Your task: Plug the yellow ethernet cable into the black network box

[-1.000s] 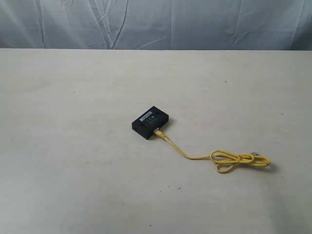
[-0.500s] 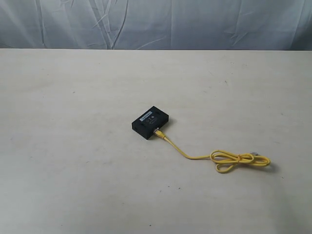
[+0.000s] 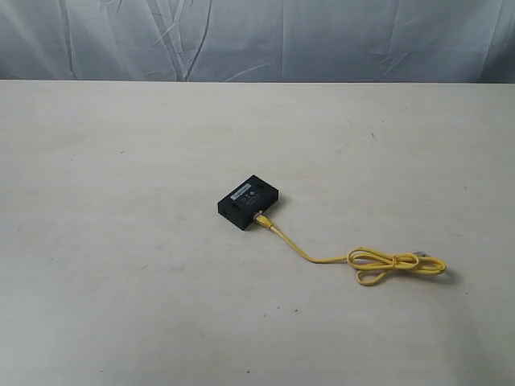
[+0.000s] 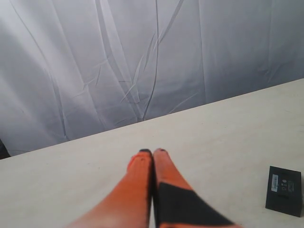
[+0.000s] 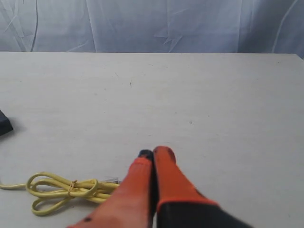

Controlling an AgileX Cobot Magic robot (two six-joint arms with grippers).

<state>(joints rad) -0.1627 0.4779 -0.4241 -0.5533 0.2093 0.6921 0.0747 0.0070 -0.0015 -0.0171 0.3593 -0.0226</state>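
While left fingers [image 4: 140, 167] and right fingers [image 5: 165, 164] are pressed together, empty, the cable [image 3: 322, 260] end at the box [image 3: 248, 201], mid-frame, is blurred.

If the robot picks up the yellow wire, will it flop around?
Probably floppy: the cable lies in soft curves and loops. It looks thin, so likely light. One end seems plugged into the box, so pulling might drag that along.

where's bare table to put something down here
Widest bare stretch, in the exterior view: the table left of the black network box. Also free: the strip between the box and the grey backdrop. Crowded: right of the box, where the yellow ethernet cable runs to its looped bundle.
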